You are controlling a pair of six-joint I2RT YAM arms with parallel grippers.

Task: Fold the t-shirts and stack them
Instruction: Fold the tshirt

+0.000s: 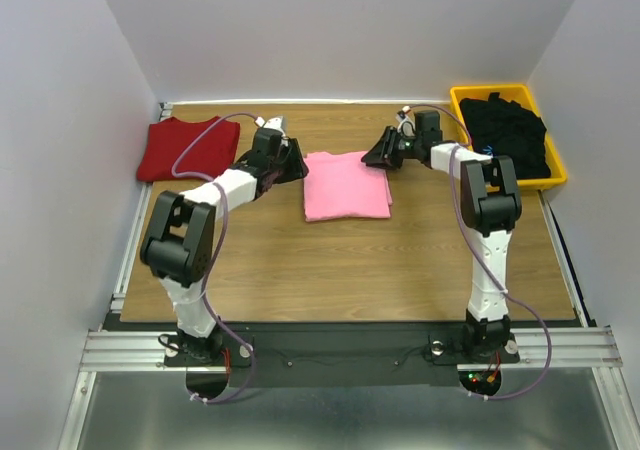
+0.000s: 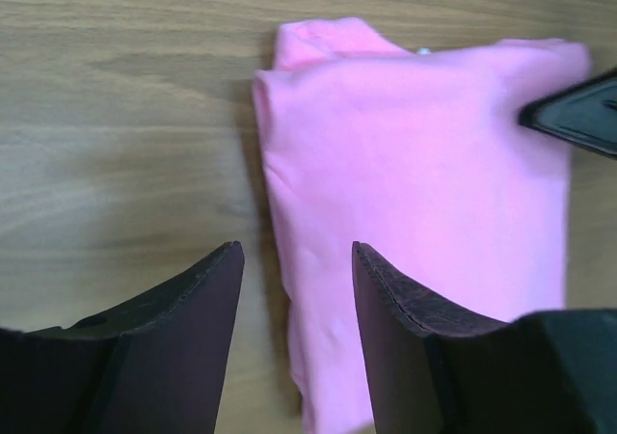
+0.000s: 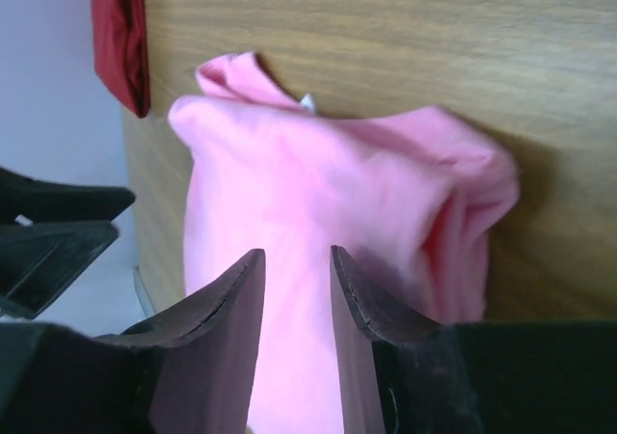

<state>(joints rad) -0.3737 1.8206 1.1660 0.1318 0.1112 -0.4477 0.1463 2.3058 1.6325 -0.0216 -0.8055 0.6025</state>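
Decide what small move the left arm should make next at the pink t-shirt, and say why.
Probably move the left gripper toward the near left corner of the pink t-shirt. Its jaws stand open with no cloth pinched between them, and the shirt lies folded on the table, so that gripper is free to move there. The folded red t-shirt lies far left, ready for stacking.

A wooden table (image 1: 420,270) stands enclosed by white walls (image 1: 350,30) on three sides. A yellow bin (image 1: 480,91) sits at its far right corner, and a metal rail (image 1: 125,348) runs along the near edge.
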